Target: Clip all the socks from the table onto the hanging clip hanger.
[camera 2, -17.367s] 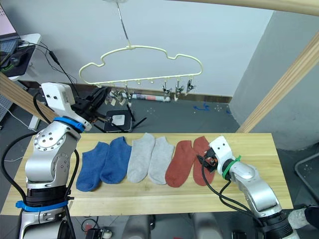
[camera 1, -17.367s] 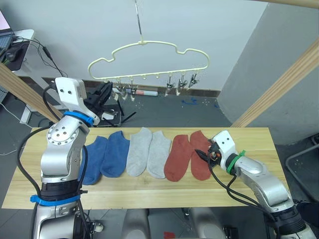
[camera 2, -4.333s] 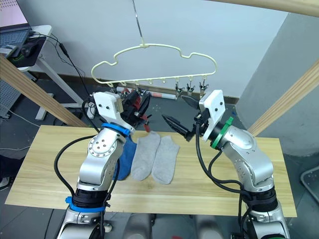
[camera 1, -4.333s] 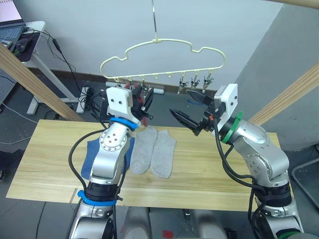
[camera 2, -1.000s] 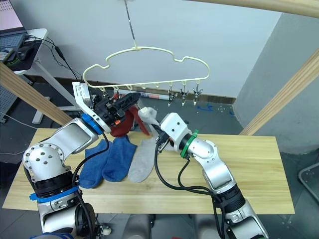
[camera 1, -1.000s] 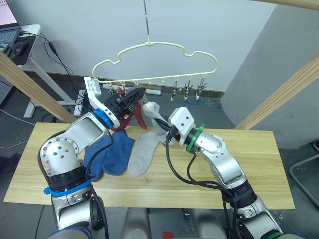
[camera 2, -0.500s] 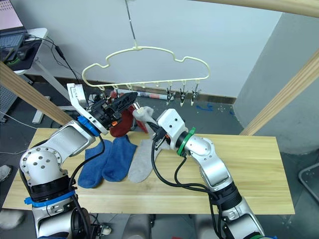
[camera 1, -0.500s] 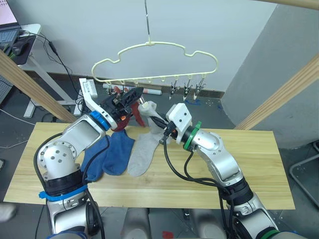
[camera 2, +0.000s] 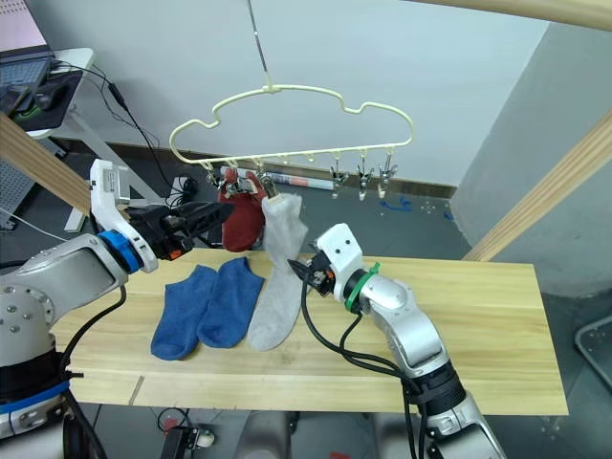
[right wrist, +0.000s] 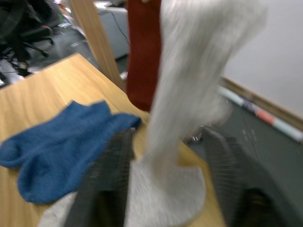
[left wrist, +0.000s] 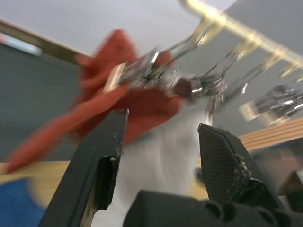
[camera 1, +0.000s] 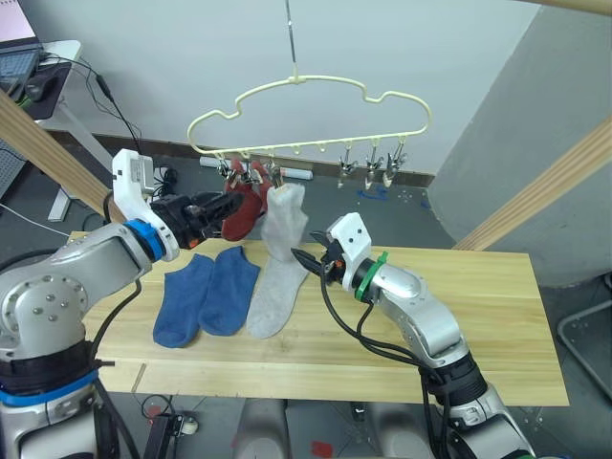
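Clip hanger holds 2 rust red socks and 1 grey sock. Left hand and right hand: fingers apart, empty.

The clip hanger, pale yellow wire with a wavy cloud outline, is hanging by a thin metal hook in the upper centre of the left eye view, a row of small metal clips dangling along its lower bar. Two rust red socks are hanging from clips toward its left end. Just right of them a light grey sock is hanging upright from a clip. Below, on the light wooden table, a second grey sock is lying flat, and two blue socks are lying side by side just left of it.
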